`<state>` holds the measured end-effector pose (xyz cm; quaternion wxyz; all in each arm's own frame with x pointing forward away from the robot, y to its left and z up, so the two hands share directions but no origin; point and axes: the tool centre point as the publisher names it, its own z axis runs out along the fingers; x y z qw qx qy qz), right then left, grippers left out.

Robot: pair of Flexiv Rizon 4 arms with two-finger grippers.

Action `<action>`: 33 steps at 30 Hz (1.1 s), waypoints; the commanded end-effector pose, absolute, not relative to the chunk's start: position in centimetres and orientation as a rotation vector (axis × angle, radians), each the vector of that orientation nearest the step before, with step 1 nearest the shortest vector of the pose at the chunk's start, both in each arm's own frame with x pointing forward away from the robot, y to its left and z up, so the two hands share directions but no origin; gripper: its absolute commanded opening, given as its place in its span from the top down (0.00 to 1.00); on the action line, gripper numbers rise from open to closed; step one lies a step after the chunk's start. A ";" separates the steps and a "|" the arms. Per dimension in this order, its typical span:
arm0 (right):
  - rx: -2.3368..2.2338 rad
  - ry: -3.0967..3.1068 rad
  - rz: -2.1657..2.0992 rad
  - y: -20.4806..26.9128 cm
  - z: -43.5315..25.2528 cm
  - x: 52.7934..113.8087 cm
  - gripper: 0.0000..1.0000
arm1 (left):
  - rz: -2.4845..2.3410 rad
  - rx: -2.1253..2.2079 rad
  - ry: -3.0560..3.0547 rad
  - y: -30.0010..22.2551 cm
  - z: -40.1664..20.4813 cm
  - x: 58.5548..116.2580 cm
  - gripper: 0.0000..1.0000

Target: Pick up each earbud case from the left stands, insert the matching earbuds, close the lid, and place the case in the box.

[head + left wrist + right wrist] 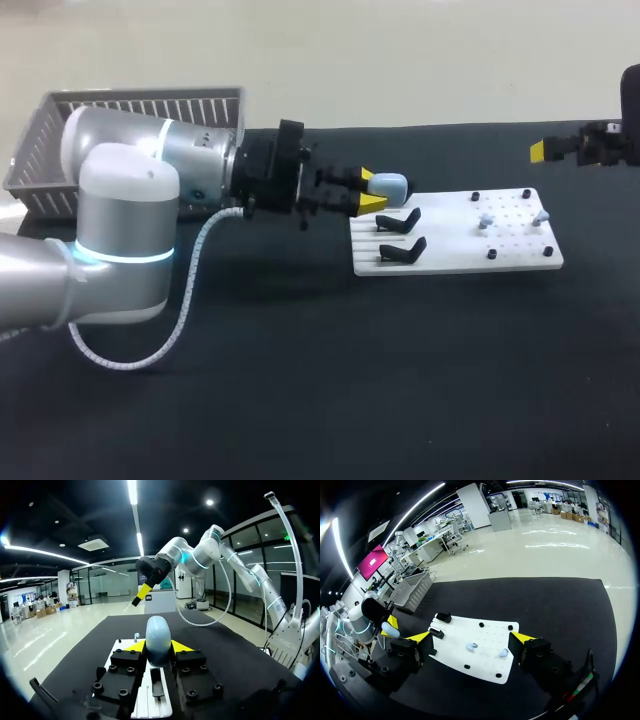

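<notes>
My left gripper (368, 192) is shut on a light-blue earbud case (391, 186), held above the near-left corner of the white board (520, 262). The left wrist view shows the case (158, 636) upright between the yellow tips, lid closed. Two black stands (400, 218) (404, 249) on the board's left part are bare. Two small pale earbuds (485, 220) (541, 214) lie on the board's right part. My right gripper (545, 150) hangs high at the far right, open. From its wrist view the right gripper (471, 637) looks down on the earbuds (470, 646) (503, 653).
A grey slatted basket (140, 105) stands at the back left, behind my left arm. Small black pegs (490, 254) dot the board. The black tabletop (400, 380) spreads in front of the board.
</notes>
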<state>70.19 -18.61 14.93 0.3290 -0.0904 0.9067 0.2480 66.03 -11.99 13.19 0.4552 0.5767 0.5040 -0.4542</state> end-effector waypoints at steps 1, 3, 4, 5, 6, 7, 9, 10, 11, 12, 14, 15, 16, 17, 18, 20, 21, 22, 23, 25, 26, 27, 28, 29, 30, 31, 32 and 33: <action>-0.237 2.373 0.647 -18.6 15.0 70.1 0.00 | -1.094 1.392 1.249 -12.0 13.2 65.6 1.00; -0.237 2.373 0.647 -18.6 15.0 70.1 0.00 | -1.099 1.395 1.239 -12.1 13.1 65.6 1.00; -0.237 2.373 0.647 -18.6 15.0 70.1 0.00 | -1.100 1.399 1.235 -12.1 13.1 65.6 1.00; -0.237 2.373 0.647 -18.6 15.0 70.1 0.00 | -1.101 1.405 1.230 -12.2 13.1 65.6 1.00; -0.237 2.373 0.647 -18.6 15.0 70.1 0.00 | -1.106 1.405 1.224 -12.3 13.1 65.6 1.00; -0.237 2.373 0.647 -18.6 15.0 70.1 0.00 | -1.107 1.407 1.221 -12.3 13.1 65.6 1.00; -0.237 2.373 0.647 -18.6 15.0 70.1 0.00 | -1.111 1.416 1.203 -12.4 13.1 65.7 1.00; -0.237 2.373 0.647 -18.6 15.0 70.1 0.00 | -1.116 1.417 1.195 -12.5 13.2 65.6 1.00; -0.237 2.373 0.647 -18.6 15.0 70.1 0.00 | -1.126 1.421 1.184 -12.5 13.2 65.6 1.00; -0.237 2.373 0.647 -18.6 15.0 70.1 0.00 | -1.140 1.417 1.172 -12.5 13.2 65.6 1.00; -0.237 2.373 0.647 -18.6 15.0 70.1 0.00 | -1.141 1.417 1.173 -12.5 13.2 65.7 1.00; -0.237 2.373 0.647 -18.6 15.0 70.1 0.00 | -1.141 1.417 1.173 -12.5 13.2 65.7 1.00; -0.237 2.373 0.647 -18.6 15.0 70.1 0.00 | -1.141 1.417 1.173 -12.5 13.2 65.7 1.00; -0.237 2.373 0.647 -18.6 15.0 70.1 0.00 | -1.141 1.417 1.173 -12.5 13.2 65.7 1.00; -0.237 2.373 0.647 -18.6 15.0 70.1 0.00 | -1.141 1.417 1.173 -12.5 13.2 65.7 1.00; -0.237 2.373 0.647 -18.6 15.0 70.1 0.00 | -1.141 1.417 1.173 -12.5 13.2 65.7 1.00; -0.237 2.373 0.647 -18.6 15.0 70.1 0.00 | -1.141 1.417 1.173 -12.5 13.2 65.7 1.00; -0.237 2.373 0.647 -18.6 15.0 70.1 0.00 | -1.141 1.417 1.173 -12.5 13.2 65.7 1.00; -0.237 2.373 0.647 -18.6 15.0 70.1 0.00 | -1.141 1.417 1.173 -12.5 13.2 65.7 1.00; -0.237 2.373 0.647 -18.6 15.0 70.1 0.00 | -1.141 1.417 1.173 -12.5 13.2 65.7 1.00; -0.237 2.373 0.647 -18.6 15.0 70.1 0.00 | -1.141 1.417 1.173 -12.5 13.2 65.7 1.00; -0.248 2.373 0.647 -18.4 14.9 69.8 0.00 | -1.141 1.417 1.173 -12.5 13.2 65.7 1.00; -0.251 2.374 0.647 -18.2 14.8 69.4 0.00 | -1.141 1.417 1.173 -12.5 13.2 65.7 1.00; -0.261 2.362 0.662 -18.0 14.8 68.9 0.00 | -1.141 1.417 1.173 -12.5 13.2 65.7 1.00; -0.274 2.352 0.679 -17.7 14.9 68.3 0.00 | -1.141 1.417 1.173 -12.5 13.2 65.7 1.00; -0.297 2.351 0.685 -17.3 14.9 67.7 0.00 | -1.141 1.417 1.173 -12.5 13.2 65.7 1.00; -0.322 2.350 0.682 -16.8 15.0 67.2 0.00 | -1.141 1.417 1.173 -12.5 13.2 65.7 1.00; -0.345 2.345 0.684 -16.3 15.1 66.6 0.00 | -1.141 1.417 1.173 -12.5 13.2 65.7 1.00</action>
